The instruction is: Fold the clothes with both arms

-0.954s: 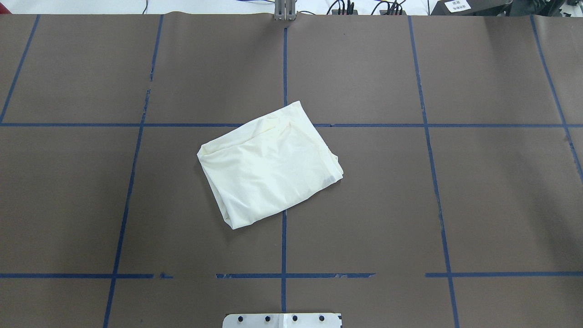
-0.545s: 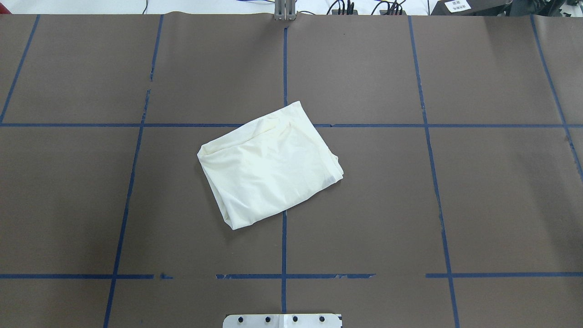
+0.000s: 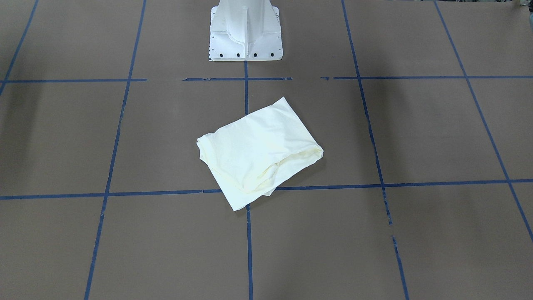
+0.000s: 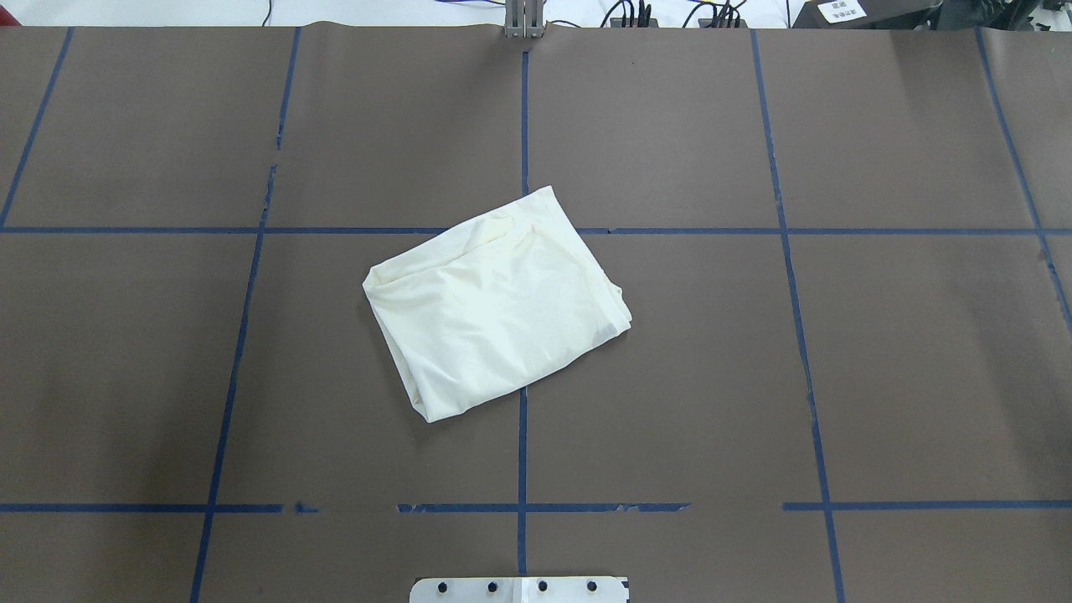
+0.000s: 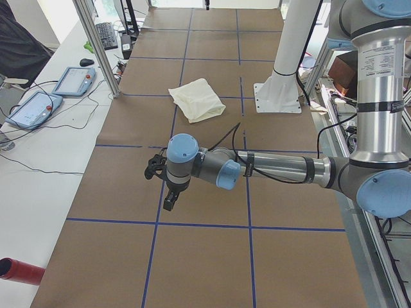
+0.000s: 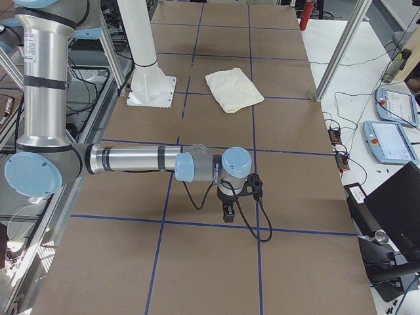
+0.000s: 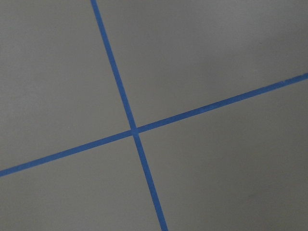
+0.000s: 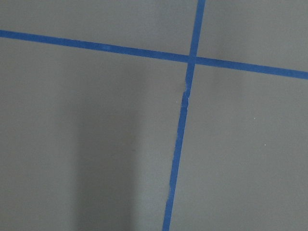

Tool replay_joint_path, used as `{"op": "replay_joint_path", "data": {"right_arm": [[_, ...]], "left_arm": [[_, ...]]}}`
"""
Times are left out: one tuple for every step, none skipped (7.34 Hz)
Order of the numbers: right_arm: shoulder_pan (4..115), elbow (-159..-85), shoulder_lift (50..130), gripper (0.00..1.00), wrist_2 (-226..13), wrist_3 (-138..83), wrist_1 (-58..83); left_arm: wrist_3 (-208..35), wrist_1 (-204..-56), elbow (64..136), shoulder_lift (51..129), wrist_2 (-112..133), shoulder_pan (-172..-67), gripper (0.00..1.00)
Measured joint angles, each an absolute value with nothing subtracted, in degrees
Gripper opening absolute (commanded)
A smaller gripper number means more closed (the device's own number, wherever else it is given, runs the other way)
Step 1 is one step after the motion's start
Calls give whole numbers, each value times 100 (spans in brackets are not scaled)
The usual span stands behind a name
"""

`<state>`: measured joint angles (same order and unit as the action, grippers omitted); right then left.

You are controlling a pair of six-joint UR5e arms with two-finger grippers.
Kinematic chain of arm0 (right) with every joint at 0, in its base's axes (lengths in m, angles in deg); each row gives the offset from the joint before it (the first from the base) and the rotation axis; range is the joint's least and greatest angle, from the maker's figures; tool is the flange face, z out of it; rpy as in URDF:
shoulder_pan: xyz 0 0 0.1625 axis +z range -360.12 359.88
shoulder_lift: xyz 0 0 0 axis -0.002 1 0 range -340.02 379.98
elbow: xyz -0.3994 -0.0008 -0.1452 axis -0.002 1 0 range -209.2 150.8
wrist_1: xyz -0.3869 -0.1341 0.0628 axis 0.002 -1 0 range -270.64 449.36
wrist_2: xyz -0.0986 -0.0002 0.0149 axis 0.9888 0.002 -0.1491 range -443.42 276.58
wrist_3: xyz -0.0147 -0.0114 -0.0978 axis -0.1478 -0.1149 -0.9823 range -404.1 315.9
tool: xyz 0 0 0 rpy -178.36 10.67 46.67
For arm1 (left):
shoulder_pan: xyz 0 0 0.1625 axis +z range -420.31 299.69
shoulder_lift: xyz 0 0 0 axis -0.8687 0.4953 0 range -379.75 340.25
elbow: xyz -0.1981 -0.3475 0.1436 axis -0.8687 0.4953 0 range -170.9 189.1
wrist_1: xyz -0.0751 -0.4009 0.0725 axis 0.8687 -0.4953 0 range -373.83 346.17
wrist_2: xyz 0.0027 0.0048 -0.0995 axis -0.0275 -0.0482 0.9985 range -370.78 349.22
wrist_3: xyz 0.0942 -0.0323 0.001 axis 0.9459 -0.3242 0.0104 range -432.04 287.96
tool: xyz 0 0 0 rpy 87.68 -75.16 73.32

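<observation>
The cream T-shirt [image 4: 494, 306] lies folded into a compact, slightly skewed rectangle at the middle of the brown table, plain side up; no print shows. It also shows in the front view [image 3: 258, 152], the left side view [image 5: 197, 99] and the right side view [image 6: 233, 90]. Both arms are drawn away from it, far out to the sides. My left gripper [image 5: 169, 200] and my right gripper [image 6: 228, 212] hang over bare table, pointing down; both are open. Both wrist views show only table and tape.
Blue tape lines [image 4: 523, 126] divide the table [image 4: 167, 377] into a grid. The white pedestal base [image 3: 245, 29] stands at the robot's edge. Teach pendants [image 5: 72, 80] and cables lie on the white bench beside the table; a metal post [image 5: 96, 45] stands at its far edge.
</observation>
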<state>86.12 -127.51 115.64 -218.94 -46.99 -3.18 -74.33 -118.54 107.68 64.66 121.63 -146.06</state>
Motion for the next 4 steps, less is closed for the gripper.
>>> {"op": "replay_joint_path", "data": {"right_arm": [[8633,-12761,11573,100,-21903,-4577,-287],[8655,-12762,11593,100,-21904,-4458,-172],[8671,-12753,11652,100,-21904,-4259,68],[8676,-12711,11732,100,-21906,-4070,358]], "left_arm": [[-7553,-11675,10775,6456,12128,-14606,100],[-7602,-11488,10811,6449,12122,-14607,100],[-7613,-11377,10855,6440,12129,-14611,100],[-7608,-11331,10880,6433,12135,-14614,100]]}}
